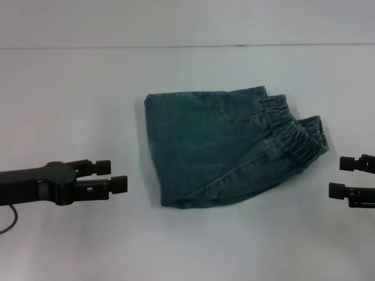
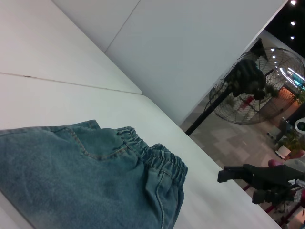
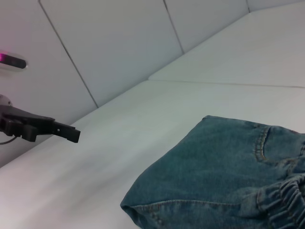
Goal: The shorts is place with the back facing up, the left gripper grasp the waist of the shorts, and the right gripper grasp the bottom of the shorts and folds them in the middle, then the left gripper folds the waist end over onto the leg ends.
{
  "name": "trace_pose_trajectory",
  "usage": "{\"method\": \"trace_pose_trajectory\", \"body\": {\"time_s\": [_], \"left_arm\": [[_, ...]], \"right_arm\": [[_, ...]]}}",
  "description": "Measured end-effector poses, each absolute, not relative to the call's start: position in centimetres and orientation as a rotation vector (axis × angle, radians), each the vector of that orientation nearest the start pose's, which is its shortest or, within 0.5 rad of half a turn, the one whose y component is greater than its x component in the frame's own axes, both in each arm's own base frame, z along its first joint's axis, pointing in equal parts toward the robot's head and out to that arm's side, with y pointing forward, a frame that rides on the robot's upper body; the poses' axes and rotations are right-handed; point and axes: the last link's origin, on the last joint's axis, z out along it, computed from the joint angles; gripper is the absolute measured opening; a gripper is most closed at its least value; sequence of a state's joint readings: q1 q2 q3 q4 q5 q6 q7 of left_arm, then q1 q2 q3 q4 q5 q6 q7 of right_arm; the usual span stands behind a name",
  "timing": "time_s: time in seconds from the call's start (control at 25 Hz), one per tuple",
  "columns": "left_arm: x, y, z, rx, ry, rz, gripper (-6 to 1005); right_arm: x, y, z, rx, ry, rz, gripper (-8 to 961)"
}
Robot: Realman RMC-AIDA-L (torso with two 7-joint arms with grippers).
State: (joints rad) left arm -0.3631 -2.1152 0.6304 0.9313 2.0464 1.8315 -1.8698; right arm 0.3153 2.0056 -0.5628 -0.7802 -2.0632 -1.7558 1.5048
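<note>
The blue denim shorts lie folded on the white table, in the middle of the head view. Their elastic waistband is on the right side and a straight folded edge on the left. My left gripper hovers open to the left of the shorts, well apart from them, holding nothing. At the right edge of the head view my right gripper is open too, just clear of the waistband. The left wrist view shows the shorts with the right gripper beyond them. The right wrist view shows the shorts with the left gripper far off.
The table's back edge meets a pale wall. A dark cable hangs by the left arm. Off the table, past the right arm, stands a large floor fan.
</note>
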Motion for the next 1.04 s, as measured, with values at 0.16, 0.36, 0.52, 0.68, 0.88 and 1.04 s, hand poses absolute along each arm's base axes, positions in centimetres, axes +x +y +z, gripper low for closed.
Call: {"method": "trace_pose_trajectory", "body": {"time_s": [0.16,0.36,0.52,0.68,0.88,1.04], "left_arm": [[-27.4,27.5,3.3,-2.698,-1.223,-0.777,949],[-26.9,27.4,2.8,-2.753,-1.216,-0.752,949],[-26.5,27.6,2.3,-2.787,-1.218,-0.742,949],[-26.4,27.9,2.1,-2.792,-1.222,-0.745,949],[-26.3,28.1,2.1,-2.795,-1.217,-0.745,949],[-26.3,28.1,2.2,-2.795,-1.216,-0.745,949]], "right_arm": [[32.9,26.4,6.0,-2.621,0.912,0.655,945],[32.7,26.6,6.0,-2.624,0.906,0.653,944],[31.7,27.2,5.1,-2.654,0.873,0.68,945],[30.1,28.2,2.9,-2.725,0.803,0.702,945],[29.3,29.2,1.3,-2.786,0.812,0.66,945],[29.1,29.4,1.2,-2.793,0.807,0.657,945]]}}
